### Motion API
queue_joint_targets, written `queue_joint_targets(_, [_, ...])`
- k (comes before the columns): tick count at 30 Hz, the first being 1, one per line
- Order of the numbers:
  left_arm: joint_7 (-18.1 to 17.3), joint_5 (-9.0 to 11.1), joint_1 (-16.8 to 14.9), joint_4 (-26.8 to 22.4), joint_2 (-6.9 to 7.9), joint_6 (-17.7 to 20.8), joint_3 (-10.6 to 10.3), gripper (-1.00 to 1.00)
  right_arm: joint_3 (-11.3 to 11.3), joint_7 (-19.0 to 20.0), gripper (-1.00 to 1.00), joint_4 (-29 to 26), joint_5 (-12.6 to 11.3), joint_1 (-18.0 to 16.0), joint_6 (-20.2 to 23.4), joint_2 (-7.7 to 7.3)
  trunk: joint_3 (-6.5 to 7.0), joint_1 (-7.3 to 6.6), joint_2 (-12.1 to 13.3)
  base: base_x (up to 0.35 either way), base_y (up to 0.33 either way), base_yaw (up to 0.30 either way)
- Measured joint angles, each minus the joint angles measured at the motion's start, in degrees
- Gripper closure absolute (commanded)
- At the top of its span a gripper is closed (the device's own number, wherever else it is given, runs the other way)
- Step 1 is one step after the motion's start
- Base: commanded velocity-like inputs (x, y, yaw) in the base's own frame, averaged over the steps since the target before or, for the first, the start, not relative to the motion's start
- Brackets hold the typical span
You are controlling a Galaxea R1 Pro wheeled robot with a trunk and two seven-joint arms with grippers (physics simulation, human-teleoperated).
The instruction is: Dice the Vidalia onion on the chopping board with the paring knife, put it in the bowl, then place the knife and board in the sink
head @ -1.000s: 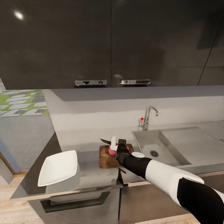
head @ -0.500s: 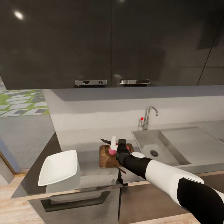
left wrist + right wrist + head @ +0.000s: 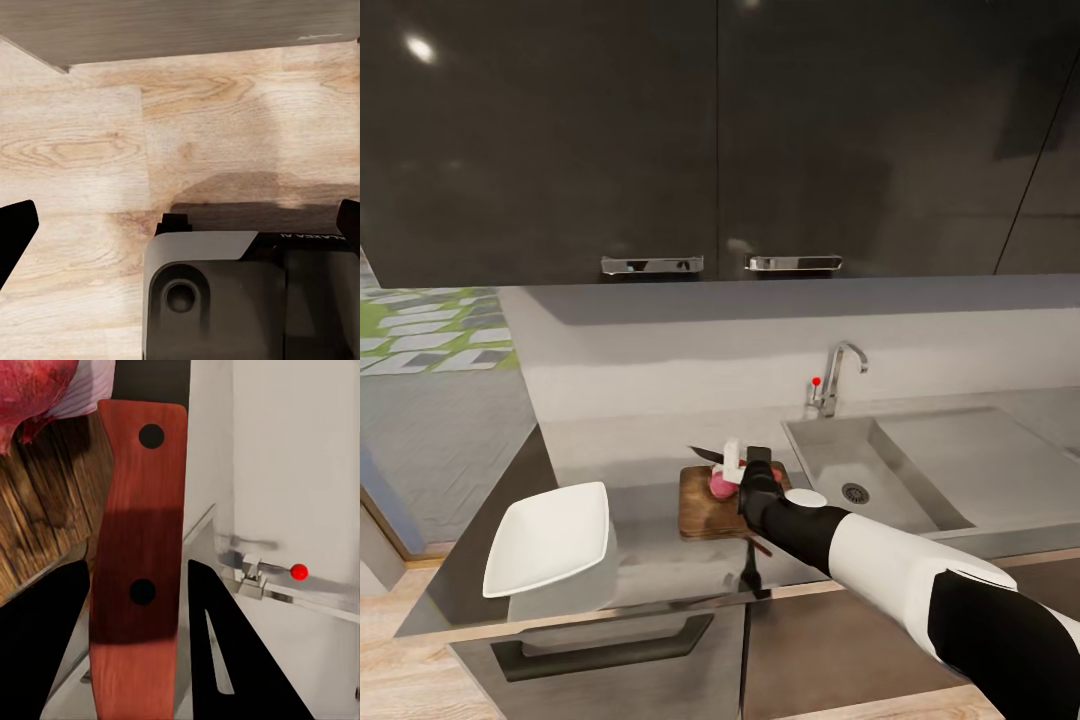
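The brown chopping board (image 3: 705, 510) lies on the grey countertop (image 3: 650, 560), just left of the sink (image 3: 830, 455). The pinkish Vidalia onion (image 3: 718, 486) (image 3: 34, 390) rests on the board. My right gripper (image 3: 745, 464) hangs over the onion, shut on the paring knife (image 3: 141, 547) by its red handle. The dark blade (image 3: 702, 454) points left and away. The white bowl (image 3: 548, 540) stands at the counter's left end. In the left wrist view, my left gripper (image 3: 180, 225) is open and empty above a wooden floor.
The chrome tap (image 3: 838, 375) with its red knob (image 3: 816, 381) (image 3: 300, 571) stands behind the basin, whose drain hole (image 3: 855, 493) shows. Dark wall cabinets (image 3: 720, 140) hang above. A flat drainer (image 3: 980, 460) extends to the right of the basin.
My right gripper and the knife have shifted slightly to the right over the board. The onion, bowl and board have stayed put.
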Motion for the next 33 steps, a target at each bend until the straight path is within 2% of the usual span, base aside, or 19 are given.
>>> queue_joint_targets(11, [0.0,0.0,0.0,0.0,0.0,0.0,0.0,-1.0,0.1,0.2,1.0,0.5,0.2,0.0,0.0,0.01,0.0,0.0,0.0,0.0,0.0,0.0])
queue_joint_targets(25, [0.0,0.0,0.0,0.0,0.0,0.0,0.0,-1.0,2.7,0.4,1.0,0.8,0.1,0.0,0.0,0.19,0.0,0.0,0.0,0.0,0.0,0.0])
queue_joint_targets(33, [0.0,0.0,0.0,0.1,0.0,0.0,0.0,-1.0,3.2,0.4,1.0,1.5,0.1,0.0,0.0,0.31,0.0,0.0,0.0,0.0,0.0,0.0])
